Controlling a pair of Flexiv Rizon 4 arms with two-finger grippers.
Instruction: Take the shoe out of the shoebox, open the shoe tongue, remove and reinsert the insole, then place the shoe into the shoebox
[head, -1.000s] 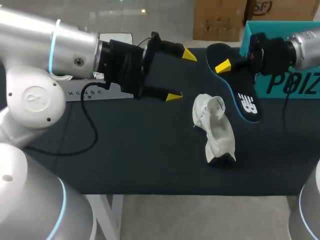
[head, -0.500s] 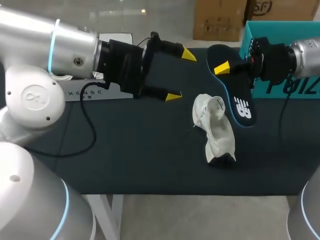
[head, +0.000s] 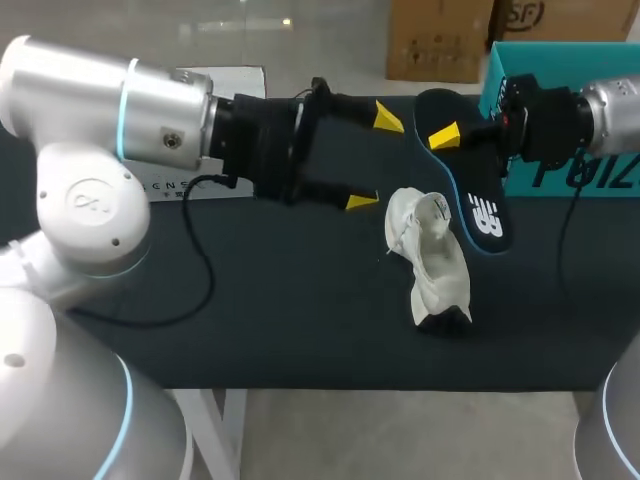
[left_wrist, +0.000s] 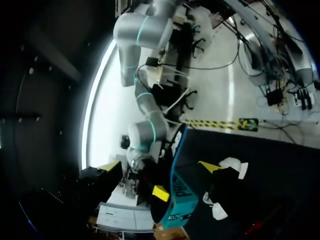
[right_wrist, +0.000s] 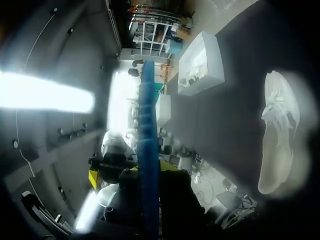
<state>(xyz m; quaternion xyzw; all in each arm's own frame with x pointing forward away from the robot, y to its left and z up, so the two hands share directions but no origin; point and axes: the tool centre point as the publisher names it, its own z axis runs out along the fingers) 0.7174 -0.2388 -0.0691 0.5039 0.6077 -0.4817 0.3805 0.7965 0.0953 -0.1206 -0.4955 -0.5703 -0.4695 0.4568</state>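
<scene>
Nearest to me, the white shoe (head: 432, 262) lies on the dark table (head: 280, 320), a little right of the middle and well outside the shoebox. Its darker end points toward the near edge and its opened-up laced end points away from me. Nothing grips it.

Just beyond the shoe and to its left, my left gripper (head: 374, 160) hangs over the table. Its claw is spread wide and holds nothing, with one yellow tip close to the shoe's far end and the other farther back.

To the right of the shoe's far end is the dark insole (head: 478, 200) with its blue rim, slanting from far to near. Its near end comes down just beside the shoe, but I cannot tell whether it touches the table. My right gripper (head: 450, 138) comes in from the right and pinches the insole at its far end. In the right wrist view the insole (right_wrist: 148, 150) runs edge-on between the fingers, clamped from both sides, and the shoe (right_wrist: 277, 135) lies off to one side.

Behind the right gripper, the teal shoebox (head: 585, 175) stands at the far right of the table.

At the far left, a white tray (head: 170, 186) sits partly hidden by my left arm
</scene>
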